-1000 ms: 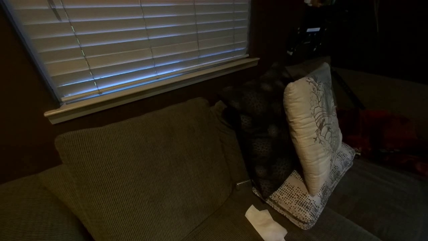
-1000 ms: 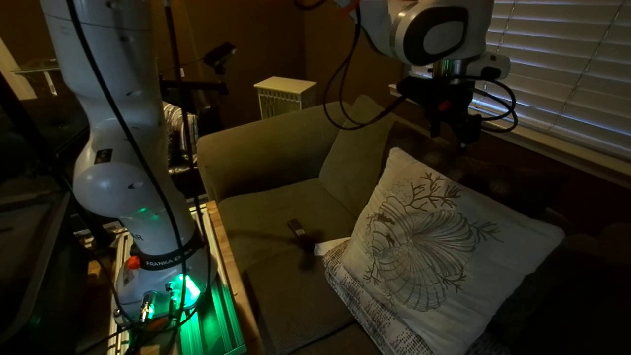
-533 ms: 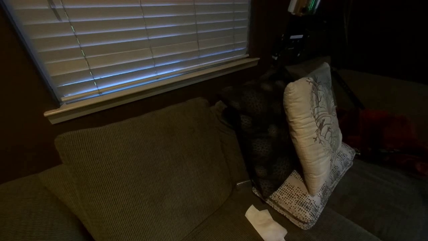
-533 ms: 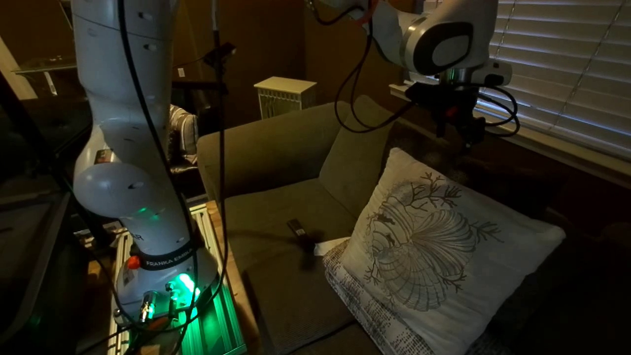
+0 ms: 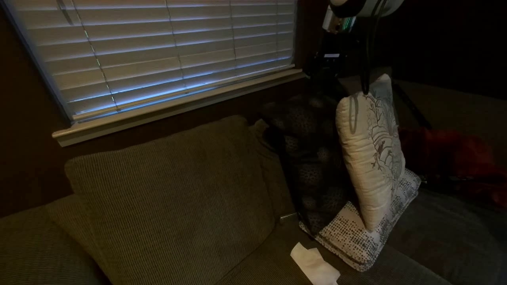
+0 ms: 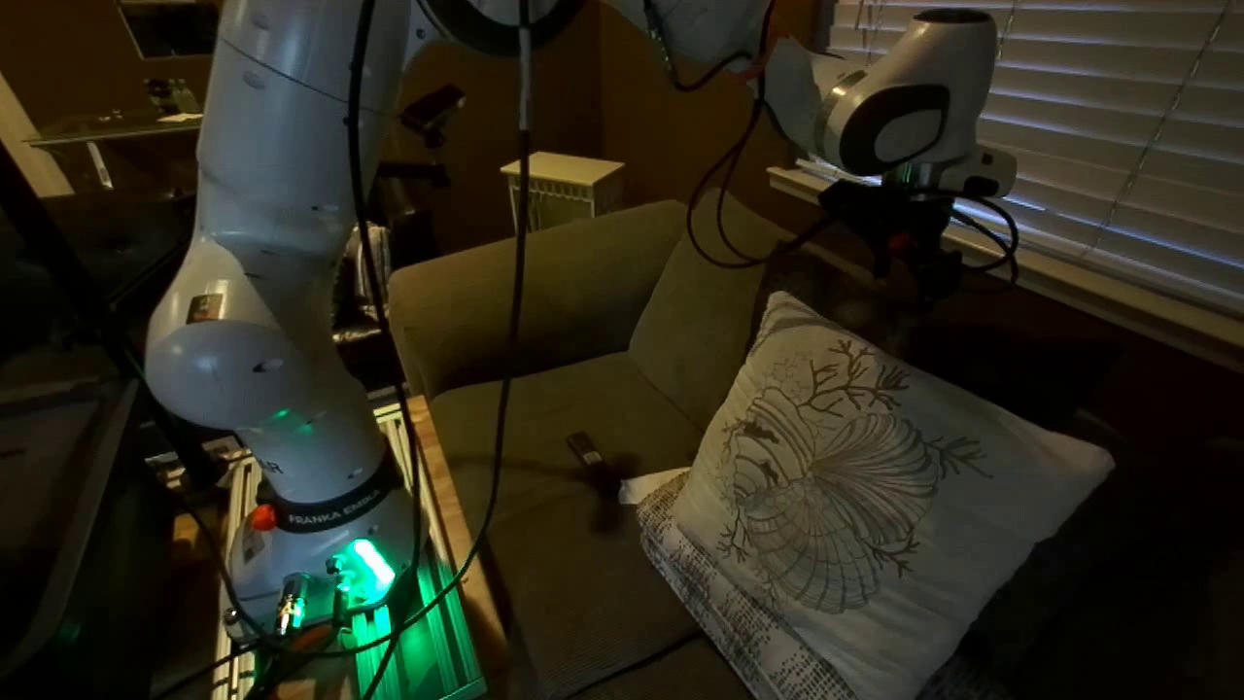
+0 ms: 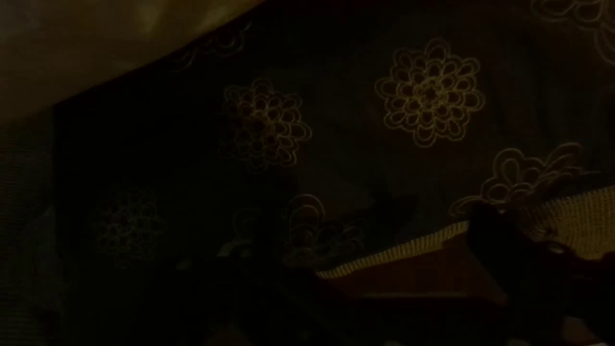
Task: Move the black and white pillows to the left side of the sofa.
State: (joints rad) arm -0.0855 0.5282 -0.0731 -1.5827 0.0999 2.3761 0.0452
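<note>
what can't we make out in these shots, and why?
Part of the black pillow: in both exterior views, behind the white pillow.
Whether the hand touches the black pillow: too dark in every view.
What the dark object is: in an exterior view, too dim and small.
Lower end of the white slip: in an exterior view, cut off by the bottom edge.
</note>
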